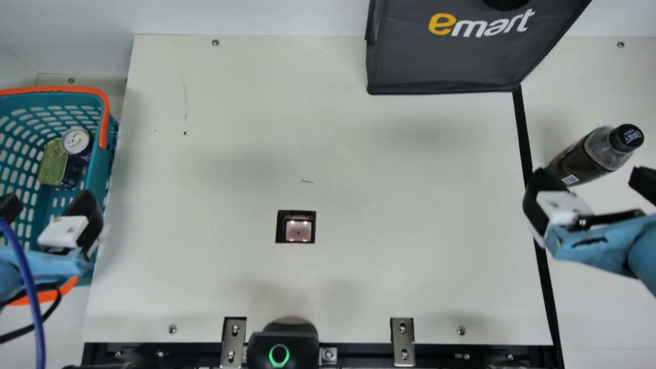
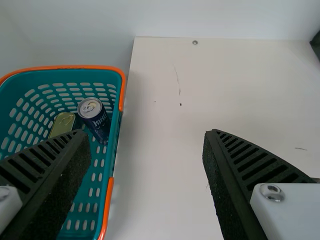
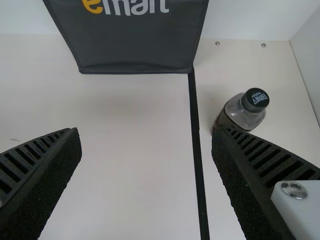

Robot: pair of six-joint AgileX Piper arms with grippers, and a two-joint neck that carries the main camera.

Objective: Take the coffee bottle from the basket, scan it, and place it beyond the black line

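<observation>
The coffee bottle point(image 1: 589, 156) is beyond the black line point(image 1: 524, 128), on the right side of it, apparently upright and near it. So I judge the placing done. Whether the scan went through I cannot tell: the scanner point(image 1: 298, 229) lies well to the left of the line, with no bottle over it.

My right gripper point(image 3: 146, 137) has its fingers wide apart and holds nothing, with the line passing through the gap in the right wrist view. My left gripper point(image 2: 147, 137) is far left of the line, also wide and holding nothing, by the basket point(image 2: 114, 145), where a can point(image 2: 95, 117) and a tin point(image 2: 62, 123) sit. All I seem to have left is to draw clear.
</observation>
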